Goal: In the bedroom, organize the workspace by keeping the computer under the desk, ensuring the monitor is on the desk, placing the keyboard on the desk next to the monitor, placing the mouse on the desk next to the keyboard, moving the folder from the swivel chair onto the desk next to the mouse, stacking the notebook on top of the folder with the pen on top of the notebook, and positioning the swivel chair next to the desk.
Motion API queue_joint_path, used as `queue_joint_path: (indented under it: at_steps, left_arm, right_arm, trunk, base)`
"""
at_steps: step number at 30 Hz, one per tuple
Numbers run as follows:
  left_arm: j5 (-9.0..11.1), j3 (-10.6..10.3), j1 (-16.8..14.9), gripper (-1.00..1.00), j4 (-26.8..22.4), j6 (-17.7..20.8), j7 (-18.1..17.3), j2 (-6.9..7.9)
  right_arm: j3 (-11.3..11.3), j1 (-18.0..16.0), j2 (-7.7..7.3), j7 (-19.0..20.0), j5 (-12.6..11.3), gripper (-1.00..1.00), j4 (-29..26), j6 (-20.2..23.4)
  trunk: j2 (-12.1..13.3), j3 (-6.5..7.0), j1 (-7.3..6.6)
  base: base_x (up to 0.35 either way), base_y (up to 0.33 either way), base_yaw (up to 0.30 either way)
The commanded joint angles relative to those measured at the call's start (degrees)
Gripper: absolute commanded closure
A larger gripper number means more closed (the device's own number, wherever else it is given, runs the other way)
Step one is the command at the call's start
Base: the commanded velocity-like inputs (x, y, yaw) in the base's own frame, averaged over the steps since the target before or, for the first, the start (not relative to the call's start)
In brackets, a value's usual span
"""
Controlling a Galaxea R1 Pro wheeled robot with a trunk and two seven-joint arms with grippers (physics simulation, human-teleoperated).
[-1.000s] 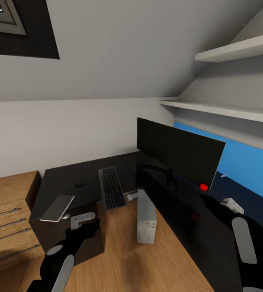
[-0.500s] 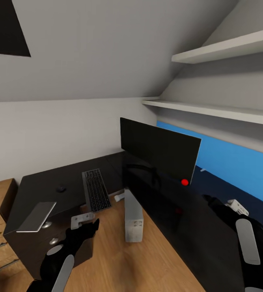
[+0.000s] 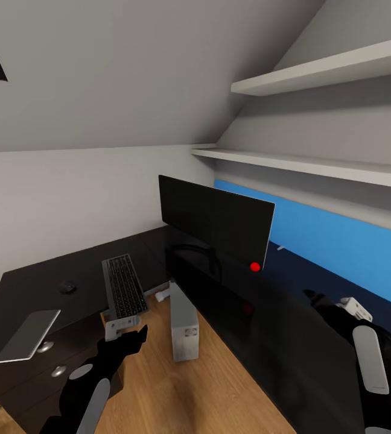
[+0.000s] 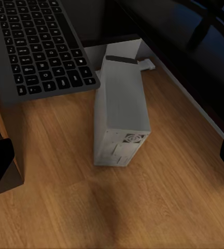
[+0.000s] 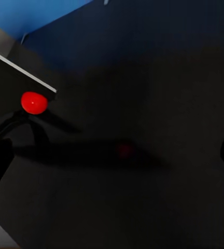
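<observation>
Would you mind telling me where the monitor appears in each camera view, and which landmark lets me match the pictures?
Head view: the monitor stands centre frame on the desk, against the blue wall.
Left wrist view: its screen is not in the picture; the computer and keyboard are.
Right wrist view: a lower corner of it sits at the left edge.
Shared landmark: the red dot at the monitor's lower corner, seen in the head and right wrist views.

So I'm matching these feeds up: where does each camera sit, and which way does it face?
Head view: high, looking down over the desk; both forearms show.
Left wrist view: on the left arm, facing the computer and keyboard; dark fingertips at the edges.
Right wrist view: on the right arm, facing the desktop and monitor.
Shared: head and right wrist views show the monitor's red dot.
</observation>
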Motion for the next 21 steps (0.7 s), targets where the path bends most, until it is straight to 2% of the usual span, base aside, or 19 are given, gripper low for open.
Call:
queue_joint_path:
  at_steps: [1,8,9,12,13,15,16,21]
  left_arm:
    - [0.6,-0.1,0.0,-1.00,-0.1,0.2,0.5,0.00]
    - [0.6,0.0,0.0,-1.00,-0.1,0.2,0.5,0.03]
    - [0.6,0.0,0.0,-1.00,-0.1,0.1,0.5,0.07]
    - [0.6,0.0,0.0,-1.00,-0.1,0.0,0.5,0.07]
    - [0.6,0.0,0.0,-1.00,-0.1,0.0,0.5,0.07]
    - [0.6,0.0,0.0,-1.00,-0.1,0.0,0.5,0.07]
    - [0.6,0.0,0.0,-1.00,-0.1,0.0,0.5,0.08]
    - [0.6,0.0,0.0,-1.00,-0.1,0.0,0.5,0.08]
  right_arm:
    - [0.0,0.0,-0.01,-0.5,-0.6,-1.00,-0.1,0.2]
    - [-0.1,0.0,-0.08,-0.4,-0.6,-1.00,0.5,-0.4]
    - [0.3,-0.1,-0.34,-0.2,-0.4,-1.00,3.8,-5.9]
    - [0.5,-0.2,-0.65,-0.2,0.1,-1.00,6.2,-9.9]
    - [0.6,-0.9,-2.20,-0.3,2.1,-1.00,10.7,-15.0]
    - [0.7,-1.8,-3.16,-0.3,3.6,-1.00,13.2,-16.9]
    - [0.7,-3.4,-4.07,-0.3,5.4,-1.00,16.0,-18.9]
    - [1.8,-9.4,-5.41,-0.3,10.9,-1.00,24.1,-23.8]
  trunk:
    - [0.0,-0.07,0.01]
    - [0.0,-0.07,0.01]
    - [0.0,-0.07,0.01]
    - [0.0,-0.07,0.01]
    - [0.0,-0.07,0.01]
    - [0.0,-0.07,0.01]
    - [0.0,-0.07,0.01]
    - [0.0,-0.07,0.01]
  base:
    - [0.000,0.000,-0.020]
    - [0.000,0.000,-0.009]
    - [0.182,0.000,0.000]
    - [0.235,0.000,0.000]
    - [0.276,0.000,0.000]
    - [0.255,0.000,0.000]
    - [0.218,0.000,0.000]
    - [0.195,0.000,0.000]
